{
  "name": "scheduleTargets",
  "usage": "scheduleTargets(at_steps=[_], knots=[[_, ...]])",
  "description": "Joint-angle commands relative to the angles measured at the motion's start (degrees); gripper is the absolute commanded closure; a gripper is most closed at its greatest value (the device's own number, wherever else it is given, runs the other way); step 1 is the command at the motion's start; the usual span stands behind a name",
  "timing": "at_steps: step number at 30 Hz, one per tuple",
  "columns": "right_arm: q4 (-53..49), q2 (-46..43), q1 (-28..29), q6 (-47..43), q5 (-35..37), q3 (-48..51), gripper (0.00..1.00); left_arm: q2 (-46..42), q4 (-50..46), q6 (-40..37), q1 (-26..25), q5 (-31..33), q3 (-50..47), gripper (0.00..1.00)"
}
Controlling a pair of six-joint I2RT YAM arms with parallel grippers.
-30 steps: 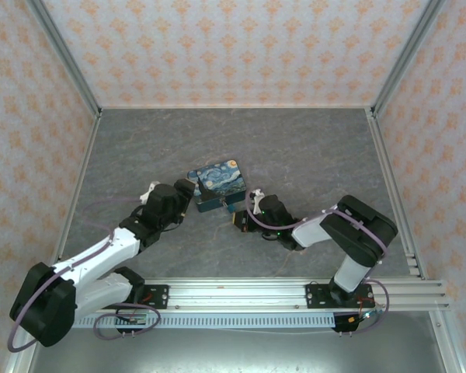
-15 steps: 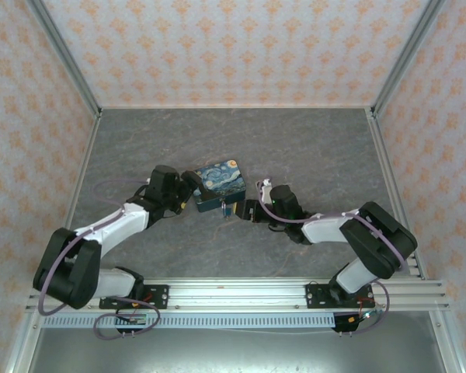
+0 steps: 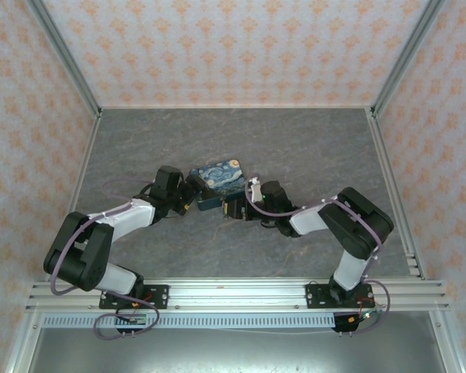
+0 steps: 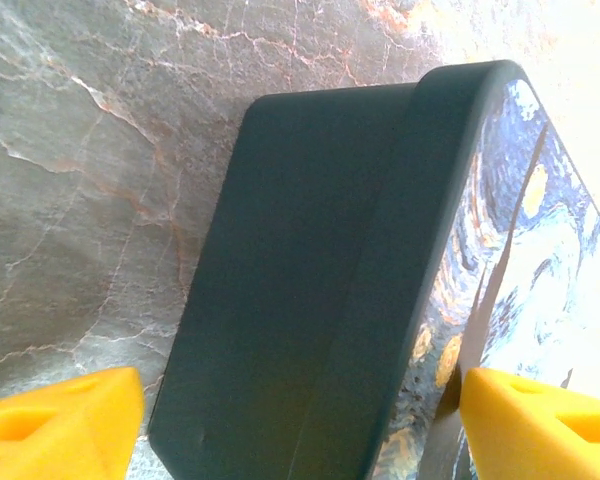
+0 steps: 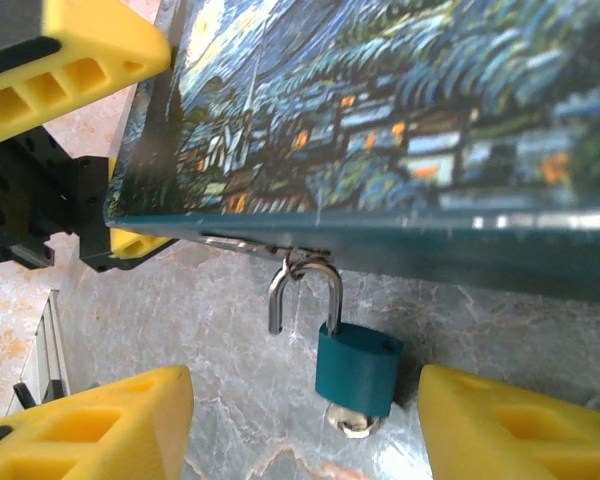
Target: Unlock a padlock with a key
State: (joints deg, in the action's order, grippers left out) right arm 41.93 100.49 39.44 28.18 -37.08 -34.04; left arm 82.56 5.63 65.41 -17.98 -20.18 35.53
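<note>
Down low, between the fingers (image 5: pixel 90 430) of the right hand (image 5: pixel 305 420), look at the padlock (image 5: pixel 356 365): small, smooth, teal and blocky, with a shiny bent silver hoop on top. Hooked through a thin metal clasp (image 5: pixel 245 243) on the front edge of the tin (image 5: pixel 400 110). Behind the padlock, grey stone-look counter (image 5: pixel 180 310) with faint pale veins. With the right hand spread apart, chunky yellow tips on either side of the padlock, not touching it. On the tin's lid, painted blue and yellow swirls; on its rounded sides, plain dark teal. With the left hand (image 4: pixel 300 420) spread wide too, one yellow tip close by each side of the tin's end; cannot tell if squeezing.
</note>
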Motion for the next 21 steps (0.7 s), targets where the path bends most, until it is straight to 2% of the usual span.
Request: scheduleTargets(at_steps=[1,11,21], knots=[[4.01,1.27,-0.07,-1.71,-0.88,-2.04,0.39,1.28,-1.76,-1.69,0.14,-0.22,-1.6,0.18],[11.07,7.36,-0.06,1.0,-4.22,-4.61,0.45,1.42,-1.36,-1.25,0.07,-0.14,-2.22,0.18],[15.66,7.5,-0.07,1.89,-6.26,-2.87,0.49,1.63,-0.98,-0.97,-0.04,-0.17,-2.33,0.19]])
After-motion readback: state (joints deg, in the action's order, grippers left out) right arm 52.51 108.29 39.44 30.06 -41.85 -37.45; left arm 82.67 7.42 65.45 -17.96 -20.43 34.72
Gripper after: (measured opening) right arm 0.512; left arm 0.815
